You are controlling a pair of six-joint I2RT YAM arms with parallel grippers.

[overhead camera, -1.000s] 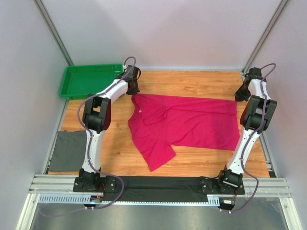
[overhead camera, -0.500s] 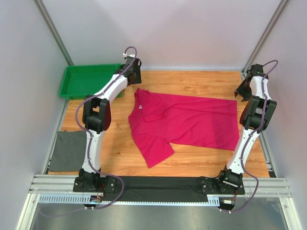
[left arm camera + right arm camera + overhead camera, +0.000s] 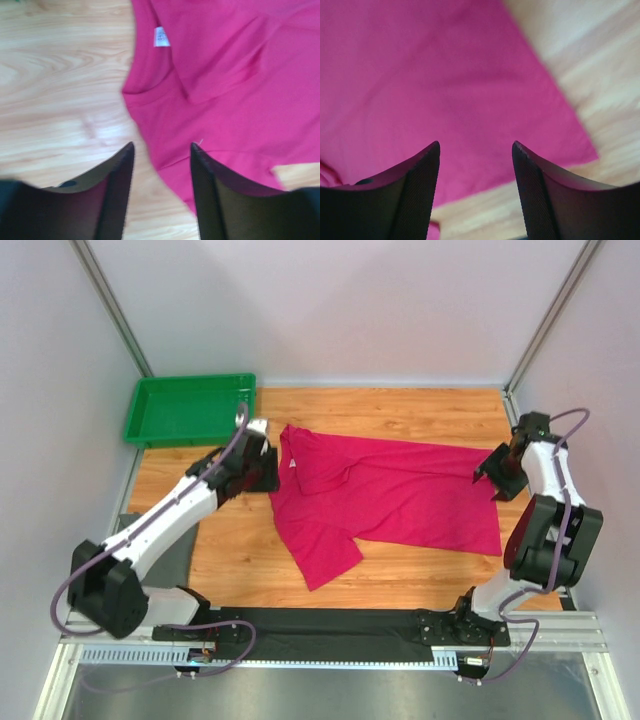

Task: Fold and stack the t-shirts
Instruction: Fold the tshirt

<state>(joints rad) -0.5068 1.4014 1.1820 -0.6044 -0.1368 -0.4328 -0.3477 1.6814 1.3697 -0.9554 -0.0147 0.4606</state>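
Lying flat at mid-table is one t-shirt [image 3: 385,495]: magenta-pink, soft matte knit, no print. Its ribbed round neck points toward the left arm and its straight hem toward the right arm. A small white label [image 3: 161,36] sits inside the neckband. One short sleeve [image 3: 322,560] sticks out toward the near edge. Upper chest fabric is lapped over itself, showing a diagonal crease.

Left gripper [image 3: 161,146]: jaws parted, nothing between them. Curved dark fingers [image 3: 117,185] straddle the shirt's shoulder edge, one over bare wood and one over fabric. Contact with the cloth cannot be judged.

Right gripper [image 3: 476,144]: jaws also spread and empty, above the hem end near the shirt's far right corner. Its finger pads [image 3: 420,190] have a fine ribbed texture.

Table [image 3: 400,410]: light wood-grain planks, smooth. A green plastic tray [image 3: 150,430], rectangular with a raised rim, sits at the far left corner, apart from the shirt. A black strip [image 3: 340,622] runs along the near edge between the arm bases. The left arm's links cross the near left of the table.
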